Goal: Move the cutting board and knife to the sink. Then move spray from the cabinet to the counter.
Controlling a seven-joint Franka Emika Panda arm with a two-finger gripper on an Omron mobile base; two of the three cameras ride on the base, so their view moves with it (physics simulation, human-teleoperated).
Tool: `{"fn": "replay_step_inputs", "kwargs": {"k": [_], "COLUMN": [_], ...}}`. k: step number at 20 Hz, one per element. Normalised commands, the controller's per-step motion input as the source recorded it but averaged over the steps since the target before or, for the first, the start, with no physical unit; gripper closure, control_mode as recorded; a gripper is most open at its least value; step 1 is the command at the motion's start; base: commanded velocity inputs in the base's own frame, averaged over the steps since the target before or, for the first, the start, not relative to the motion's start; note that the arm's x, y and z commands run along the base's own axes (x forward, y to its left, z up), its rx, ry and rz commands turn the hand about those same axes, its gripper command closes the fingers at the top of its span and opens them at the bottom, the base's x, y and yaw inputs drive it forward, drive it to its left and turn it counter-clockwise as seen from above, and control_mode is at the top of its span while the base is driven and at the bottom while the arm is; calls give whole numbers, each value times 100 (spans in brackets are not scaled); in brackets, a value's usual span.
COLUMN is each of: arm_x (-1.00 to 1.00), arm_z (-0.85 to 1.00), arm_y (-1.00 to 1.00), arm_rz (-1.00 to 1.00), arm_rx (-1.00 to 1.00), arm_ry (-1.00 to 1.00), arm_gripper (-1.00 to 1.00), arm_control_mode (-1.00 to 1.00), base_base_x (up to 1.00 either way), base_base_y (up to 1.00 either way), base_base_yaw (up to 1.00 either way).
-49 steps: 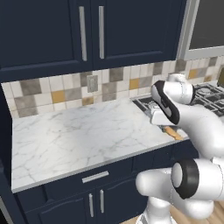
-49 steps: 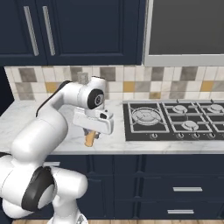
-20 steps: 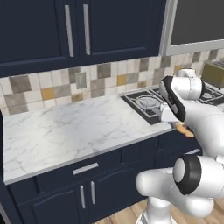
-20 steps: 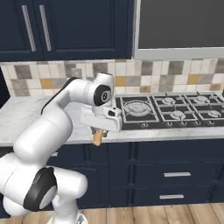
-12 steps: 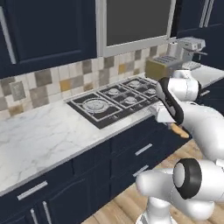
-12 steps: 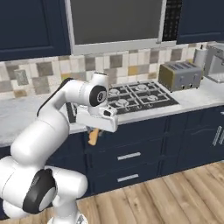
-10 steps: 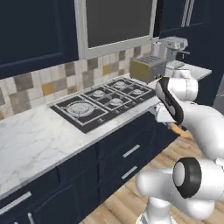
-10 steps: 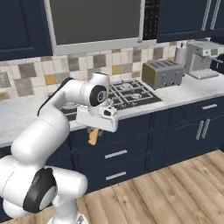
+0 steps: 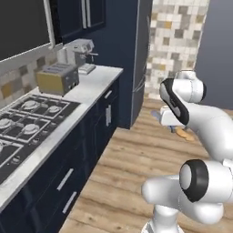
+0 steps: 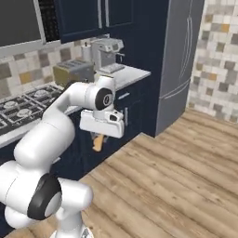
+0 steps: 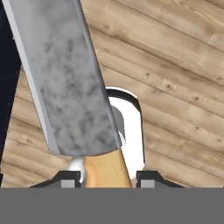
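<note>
Knife (image 11: 70, 83), hand view first: grey mottled blade runs from 6 o'clock up toward 11, orange handle pinched between the two finger tips at bottom centre, so I read the gripper (image 11: 107, 177) as clamped on the handle. Wood floor (image 11: 175, 87) behind it, not counter.

Left base view: I see the gripper (image 9: 175, 129) low at about 3 o'clock, hand tucked close to the arm, orange handle end (image 9: 184, 134) poking out below it over the plank floor. At 9 to 10 o'clock, marble counter (image 9: 93, 82) with toaster (image 9: 57, 78) and coffee machine (image 9: 79, 52); gas hob (image 9: 27, 118) toward 8. Tall navy fridge-like unit (image 9: 141, 59) at 12.

Right base view: gripper (image 10: 100, 135) at 9 o'clock of centre, knife handle (image 10: 98, 142) hanging down from it in front of the navy drawers. Toaster (image 10: 72, 70) and coffee machine (image 10: 107, 51) at 10 to 11.

Change: whole picture has swung compared with a second ago. Then I had bare marble and the hob ahead, now the counter's end and open floor. That's the base turning, the hand and knife keep the same pose against the arm. My read: knife is in transit, sink-drop not yet done; no sink or cutting board seen here, so more driving is likely needed.
</note>
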Motion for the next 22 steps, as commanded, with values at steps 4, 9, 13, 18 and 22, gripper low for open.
{"fn": "replay_step_inputs", "kwargs": {"k": [4,9,13,18,22], "arm_x": [0,0,0,0,0], "arm_z": [0,0,0,0,0], "arm_y": [0,0,0,0,0], "arm_rz": [0,0,0,0,0], "arm_rx": [0,0,0,0,0], "arm_ry": [0,0,0,0,0], "arm_gripper": [100,100,100,100,100], "arm_control_mode": [100,100,100,100,100], "base_base_x": [0,0,0,0,0], "base_base_y": [-69,-63,-62,-59,-44], "base_base_yaw": [-79,-78,-77,-74,-71]}}
